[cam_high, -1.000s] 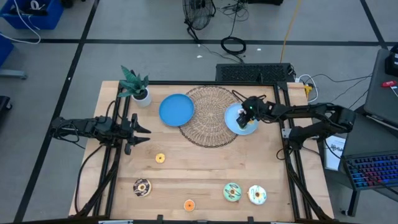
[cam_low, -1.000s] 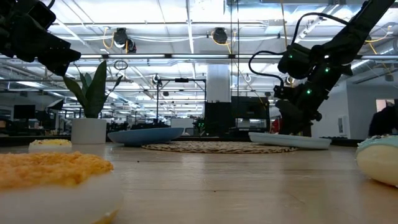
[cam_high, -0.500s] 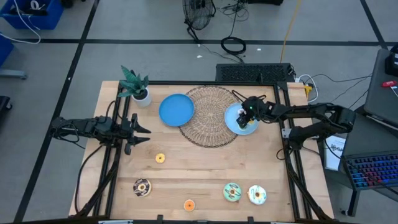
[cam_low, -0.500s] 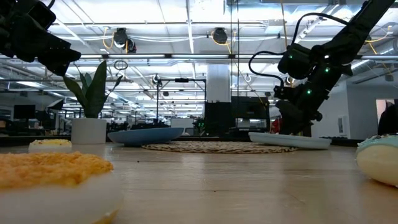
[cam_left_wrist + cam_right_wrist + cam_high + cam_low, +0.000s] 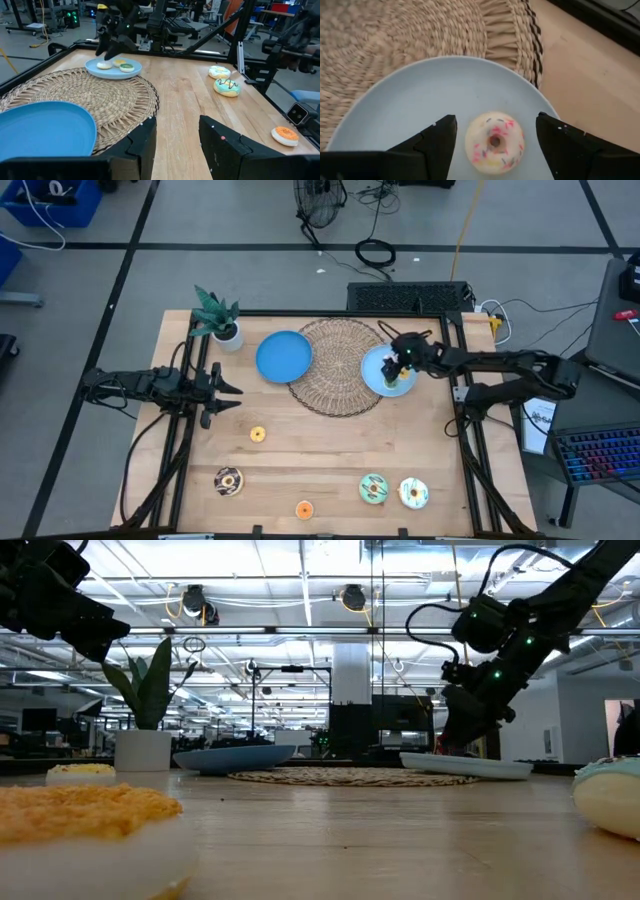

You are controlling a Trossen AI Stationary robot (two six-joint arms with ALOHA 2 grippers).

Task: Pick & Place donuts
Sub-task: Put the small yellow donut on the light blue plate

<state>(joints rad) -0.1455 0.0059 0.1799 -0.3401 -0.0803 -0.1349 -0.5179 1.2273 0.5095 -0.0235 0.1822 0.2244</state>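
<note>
The left gripper [image 5: 222,392] hovers at the tabletop's [image 5: 330,460] left edge, fingers partly apart and grasping nothing. Five donuts (one orange [image 5: 257,434]) lie along the near side. At right, the right gripper [image 5: 494,131] hangs over a blue plate [image 5: 420,100] partly on the wicker mat [image 5: 335,365], fingers released around a sprinkled donut [image 5: 494,142].

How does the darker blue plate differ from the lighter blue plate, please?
Seen from above, the darker blue plate lies on the left edge of the wicker mat, while the lighter blue plate lies on its right edge. The darker plate is empty; the lighter plate holds three small donuts. The open right gripper hangs over the lighter plate; nothing is above the darker one. Both are round and overlap the mat.
</note>
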